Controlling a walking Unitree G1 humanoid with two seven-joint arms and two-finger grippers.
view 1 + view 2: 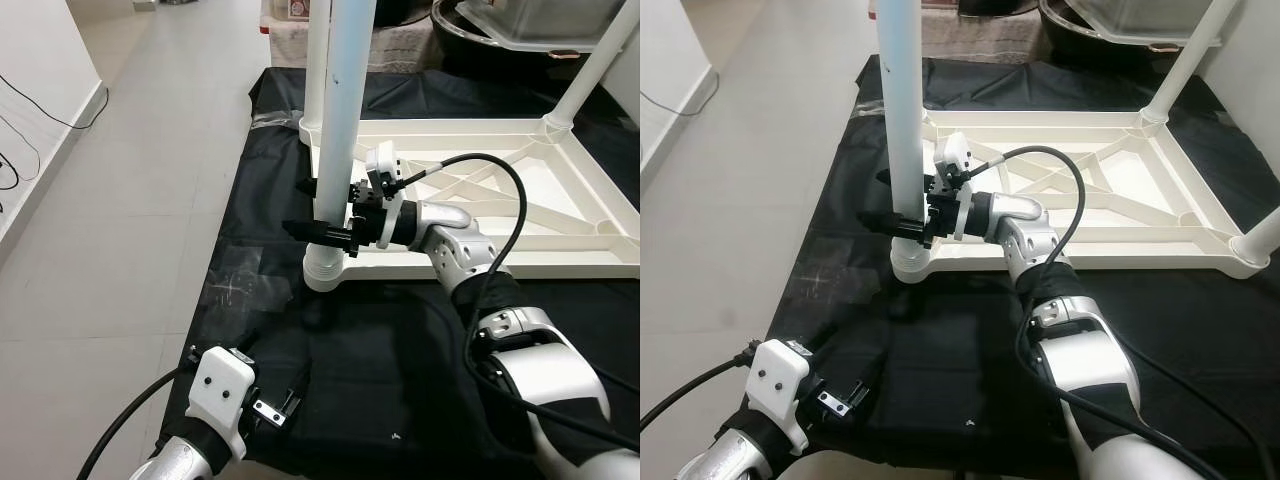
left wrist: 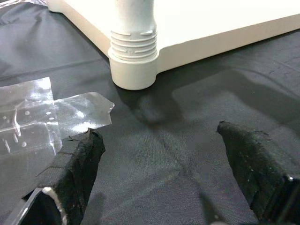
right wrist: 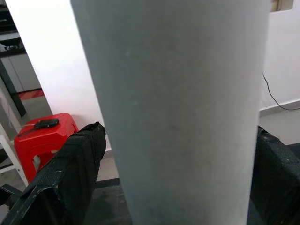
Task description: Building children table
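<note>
Leg (image 1: 338, 120) top cut off, right fingers (image 1: 305, 228) astride

My right arm (image 1: 505, 300), centre to lower right of head frames: silver rounded shells, black joint bands between segments. Thick black cable (image 1: 500, 190) loops over forearm to white wrist camera block (image 1: 382, 165). Right gripper (image 1: 322, 213): two long black fingers, black mount. Left arm (image 1: 180, 455), lower left corner: silver forearm, white angular wrist housing (image 1: 222, 385) with dark screw dots, black cable trailing off. Left gripper (image 2: 164, 178) fingers (image 2: 77, 161) matte black, rough textured pads.
</note>
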